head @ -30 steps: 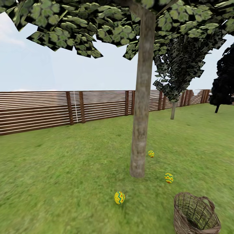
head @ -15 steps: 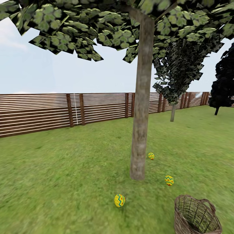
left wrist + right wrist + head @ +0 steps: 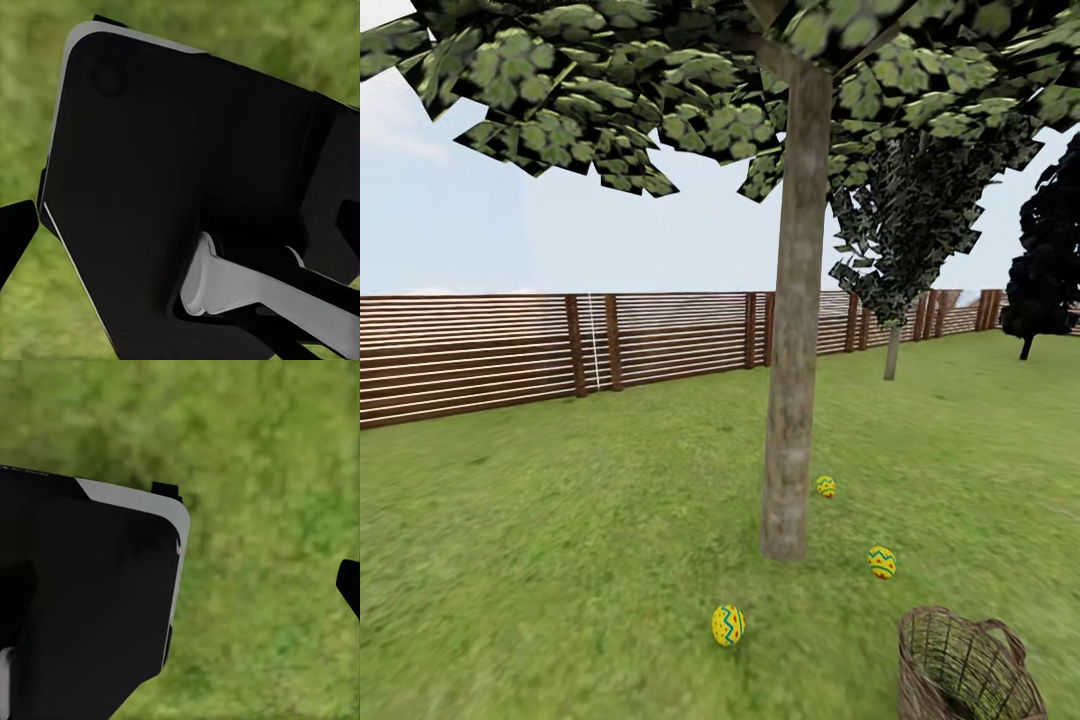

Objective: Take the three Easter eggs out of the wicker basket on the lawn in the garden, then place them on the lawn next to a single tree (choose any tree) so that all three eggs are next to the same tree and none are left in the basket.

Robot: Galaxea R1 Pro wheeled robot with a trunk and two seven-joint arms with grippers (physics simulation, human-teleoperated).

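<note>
Where the tree (image 3: 792, 400) rises from the lawn (image 3: 560, 550), three Easter eggs (image 3: 728, 625) are seen on the grass near its trunk, and the wicker basket (image 3: 965, 668) stands just beside them. The jaws are spread.

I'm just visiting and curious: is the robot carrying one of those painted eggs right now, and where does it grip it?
No egg is carried: all three Easter eggs lie on the lawn near the tree. The wrist views show the fingers spread.
</note>
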